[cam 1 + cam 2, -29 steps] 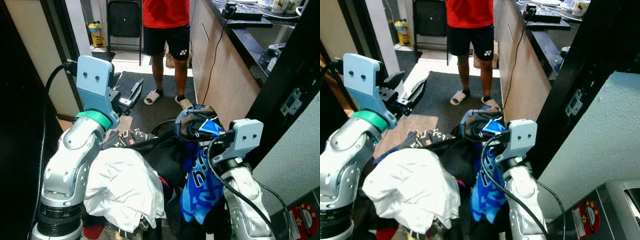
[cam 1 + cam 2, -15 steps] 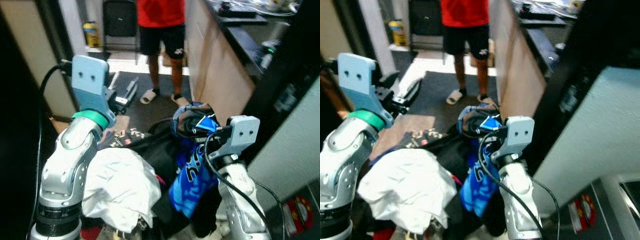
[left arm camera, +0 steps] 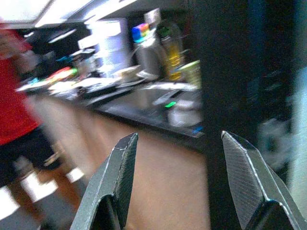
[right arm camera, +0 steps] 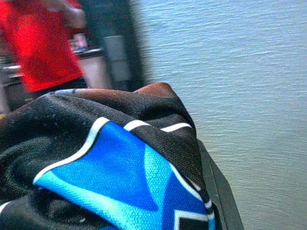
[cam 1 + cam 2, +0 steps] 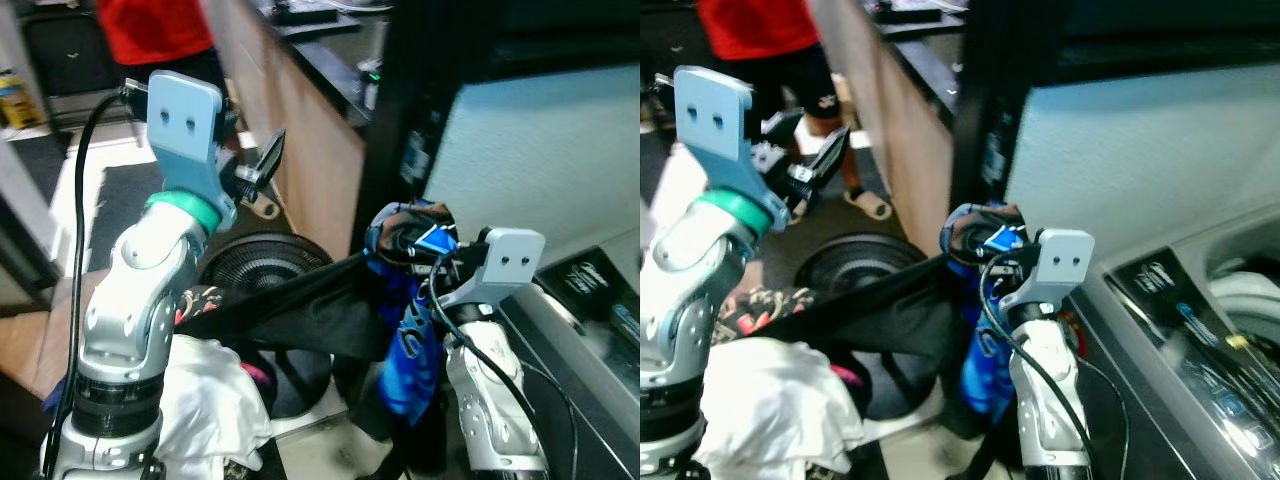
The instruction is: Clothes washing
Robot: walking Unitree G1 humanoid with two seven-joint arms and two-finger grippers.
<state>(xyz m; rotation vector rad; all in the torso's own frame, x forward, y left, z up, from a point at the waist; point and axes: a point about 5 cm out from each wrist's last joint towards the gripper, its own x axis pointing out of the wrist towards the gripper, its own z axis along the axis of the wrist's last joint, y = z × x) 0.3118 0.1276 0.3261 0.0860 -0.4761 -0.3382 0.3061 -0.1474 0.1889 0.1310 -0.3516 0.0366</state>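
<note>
Grey wall and a dark doorpost close the scene on the right, with a wooden counter side running back toward a person in a red shirt (image 5: 150, 25). At the lower right sits the washing machine (image 5: 1200, 330), its control panel in view and something pale inside the tub.

From the right gripper (image 5: 405, 240) outward: its fingers are buried in a bunched blue-and-black garment (image 5: 405, 330), so how far they are closed cannot be told, though the cloth wraps the fingers and hangs from them down beside the wrist. A black garment (image 5: 290, 310) stretches from that bundle toward the left arm, and a white garment (image 5: 210, 415) lies heaped below it. Behind the clothes stands a round black fan (image 5: 265, 275).

The left gripper (image 5: 265, 165) is raised with its two fingers spread wide and nothing between them — it points toward the counter.

As for progress, the load looks only partly moved: the blue-and-black garment is lifted and close to the washing machine but not over its opening, and the white garment and black garment remain outside — probably still to be loaded.
</note>
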